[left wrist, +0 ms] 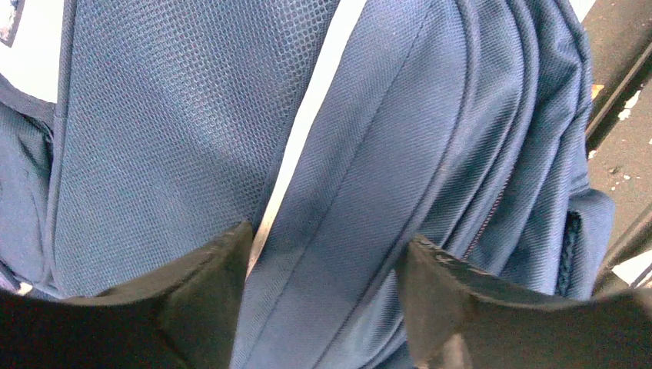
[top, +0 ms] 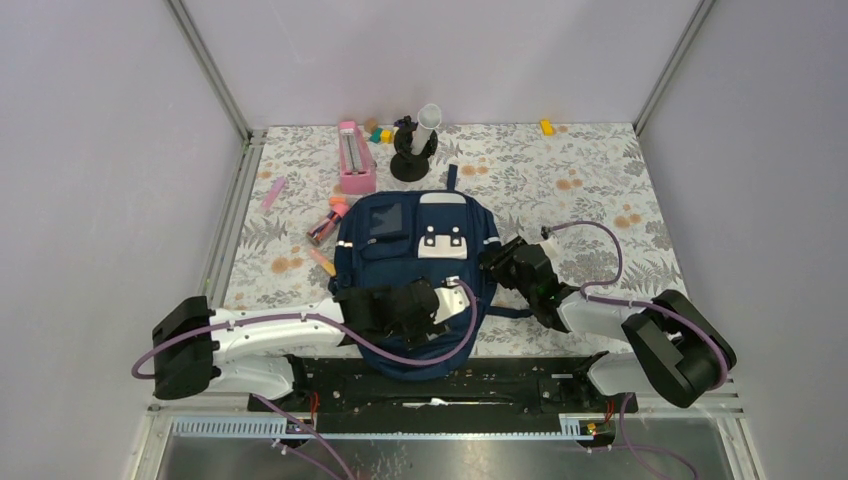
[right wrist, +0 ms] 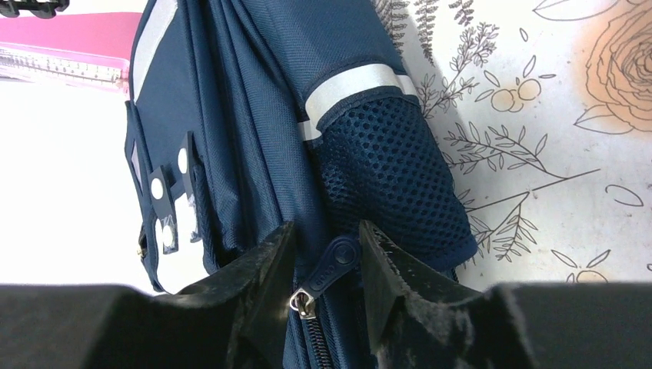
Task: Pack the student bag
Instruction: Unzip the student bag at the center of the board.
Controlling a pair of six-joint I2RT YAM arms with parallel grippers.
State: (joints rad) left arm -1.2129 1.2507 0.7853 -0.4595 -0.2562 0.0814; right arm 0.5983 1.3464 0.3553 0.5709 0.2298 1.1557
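The student bag (top: pixel 415 250), a navy backpack with white-grey front patches, lies flat mid-table. My left gripper (top: pixel 425 305) rests on its near end. In the left wrist view the left gripper (left wrist: pixel 327 238) is open, its fingers set on either side of a ridge of the bag's fabric (left wrist: pixel 369 115) beside the thin light stripe (left wrist: pixel 307 115). My right gripper (top: pixel 495 262) is at the bag's right side. In the right wrist view it (right wrist: pixel 323 231) is open around the navy zipper pull (right wrist: pixel 334 261), next to the mesh side pocket (right wrist: pixel 392 177). The zipper below the slider (right wrist: pixel 305 302) looks closed.
Behind the bag stand a pink box (top: pixel 355 158) and a black stand with a white tube (top: pixel 412 150). Pens (top: pixel 328 222) and an orange stick (top: pixel 322 262) lie left of the bag, with a pink marker (top: pixel 272 192) farther left. A yellow block (top: pixel 546 126) sits at the back right.
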